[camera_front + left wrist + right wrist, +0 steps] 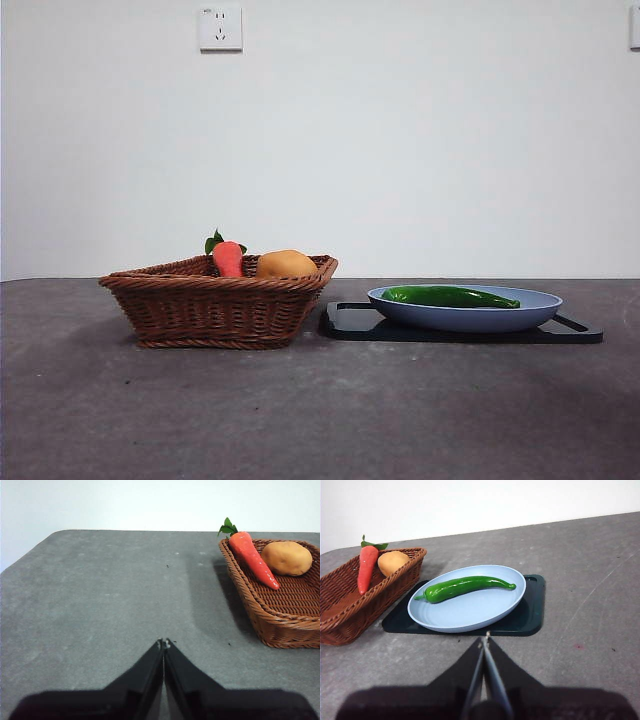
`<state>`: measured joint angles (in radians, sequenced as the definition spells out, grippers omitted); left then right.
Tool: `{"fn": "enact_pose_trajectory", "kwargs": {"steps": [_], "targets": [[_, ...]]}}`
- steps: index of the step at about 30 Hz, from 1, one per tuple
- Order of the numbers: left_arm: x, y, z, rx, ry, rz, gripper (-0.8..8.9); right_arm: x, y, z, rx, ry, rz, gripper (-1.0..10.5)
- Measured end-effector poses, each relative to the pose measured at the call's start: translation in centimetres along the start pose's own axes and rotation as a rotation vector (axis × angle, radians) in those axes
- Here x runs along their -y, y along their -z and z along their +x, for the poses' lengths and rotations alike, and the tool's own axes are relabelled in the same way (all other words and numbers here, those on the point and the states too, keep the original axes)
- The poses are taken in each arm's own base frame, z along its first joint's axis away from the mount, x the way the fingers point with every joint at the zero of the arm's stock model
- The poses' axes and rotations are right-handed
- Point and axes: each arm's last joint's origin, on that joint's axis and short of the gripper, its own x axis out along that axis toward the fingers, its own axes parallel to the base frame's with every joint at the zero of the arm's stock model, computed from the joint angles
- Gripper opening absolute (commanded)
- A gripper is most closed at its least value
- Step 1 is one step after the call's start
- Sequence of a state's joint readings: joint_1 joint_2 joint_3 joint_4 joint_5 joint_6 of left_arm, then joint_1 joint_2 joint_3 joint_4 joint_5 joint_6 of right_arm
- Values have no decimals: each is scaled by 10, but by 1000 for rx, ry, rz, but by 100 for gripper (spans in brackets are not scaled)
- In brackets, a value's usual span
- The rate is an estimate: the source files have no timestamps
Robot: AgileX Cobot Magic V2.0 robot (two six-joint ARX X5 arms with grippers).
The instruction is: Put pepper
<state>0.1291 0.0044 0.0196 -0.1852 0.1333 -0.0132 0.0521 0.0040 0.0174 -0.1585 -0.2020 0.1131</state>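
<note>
Pepper [465, 586] lies lengthwise in blue plate [470, 617], plate on dark tray [532, 612], just beside wicker basket [215, 305]. Right end effector [485, 639] hovers near plate, blades pressed together, holding nothing. Left end effector [163, 642] likewise closed and empty, over bare surface [100, 610] beside basket.

Risks: glossy tapered pepper likely slips or rolls in pinch; shallow plate rim may snag descent; plate could slide on tray. Carrot [228, 257] and potato [286, 264] already occupy basket (limited room if pepper goes there).
</note>
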Motion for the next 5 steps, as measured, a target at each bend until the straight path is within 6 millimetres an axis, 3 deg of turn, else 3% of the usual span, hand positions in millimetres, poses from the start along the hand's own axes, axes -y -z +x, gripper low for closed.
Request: {"fn": "enact_pose_trajectory", "kwargs": {"steps": [5], "targets": [[0, 0, 0, 0, 0, 0, 8, 0, 0, 0, 0, 0, 0, 11]]}}
